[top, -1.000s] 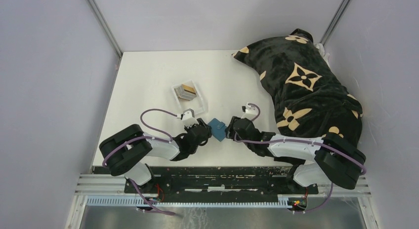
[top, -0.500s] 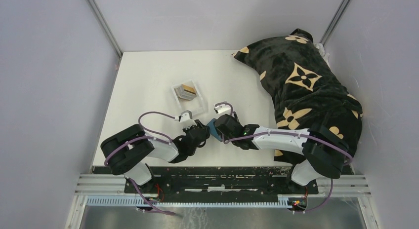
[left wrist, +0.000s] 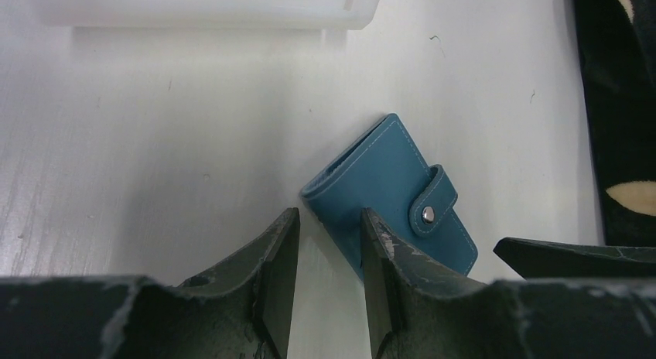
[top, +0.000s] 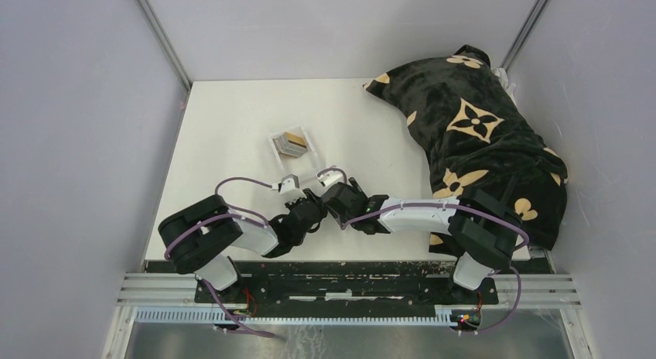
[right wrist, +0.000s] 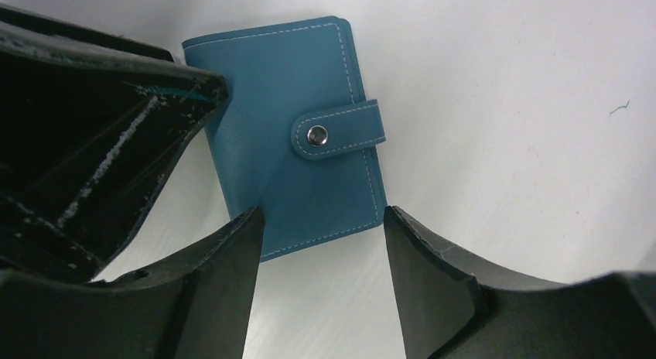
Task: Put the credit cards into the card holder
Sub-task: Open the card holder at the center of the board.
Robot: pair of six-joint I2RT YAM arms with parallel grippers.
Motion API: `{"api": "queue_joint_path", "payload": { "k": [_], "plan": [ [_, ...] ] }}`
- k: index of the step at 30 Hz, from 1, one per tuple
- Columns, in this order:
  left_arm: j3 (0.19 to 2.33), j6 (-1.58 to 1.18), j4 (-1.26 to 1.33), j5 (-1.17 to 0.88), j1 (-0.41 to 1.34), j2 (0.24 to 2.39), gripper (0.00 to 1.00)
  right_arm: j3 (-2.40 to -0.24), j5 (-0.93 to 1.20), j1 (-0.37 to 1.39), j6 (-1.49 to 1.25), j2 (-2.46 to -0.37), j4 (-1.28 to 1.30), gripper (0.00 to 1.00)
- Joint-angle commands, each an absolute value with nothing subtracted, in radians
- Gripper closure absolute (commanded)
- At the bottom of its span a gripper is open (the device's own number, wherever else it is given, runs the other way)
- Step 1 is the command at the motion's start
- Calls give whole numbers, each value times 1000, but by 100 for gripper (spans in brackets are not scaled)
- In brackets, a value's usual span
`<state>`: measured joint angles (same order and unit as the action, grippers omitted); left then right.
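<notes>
The teal card holder (left wrist: 387, 190) lies shut on the white table, its snap tab (left wrist: 428, 213) fastened. It also shows in the right wrist view (right wrist: 290, 177). In the top view the two grippers hide it. My left gripper (left wrist: 329, 239) is open and empty; its right finger (left wrist: 383, 254) overlaps the holder's near edge. My right gripper (right wrist: 321, 231) is open, its jaws standing at either side of the holder's near end. The two grippers (top: 313, 206) (top: 338, 196) meet over it. The credit cards (top: 293, 143), grey and tan, lie stacked in a clear tray (top: 308, 167).
A black blanket with tan flower prints (top: 480, 135) covers the table's right side. The clear tray's edge (left wrist: 209, 9) lies just beyond the holder in the left wrist view. Grey walls close in both sides.
My right gripper has swung left over the card holder, up against the left gripper. The holder has shifted slightly left. The left arm has barely moved.
</notes>
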<state>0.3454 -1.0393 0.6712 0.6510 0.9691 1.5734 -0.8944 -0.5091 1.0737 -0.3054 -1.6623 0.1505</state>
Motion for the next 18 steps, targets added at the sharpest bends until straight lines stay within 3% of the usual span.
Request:
{"api": "queue_joint_path", "payload": {
  "k": [1,18],
  "plan": [
    [326,-1042,701,668,972,1589,58,-946,-533,1079,-258,-1678,94,35],
    [314,-1032,722,690,971,1595,57,-1006,-569,1078,-204,-1723,59,35]
  ]
}}
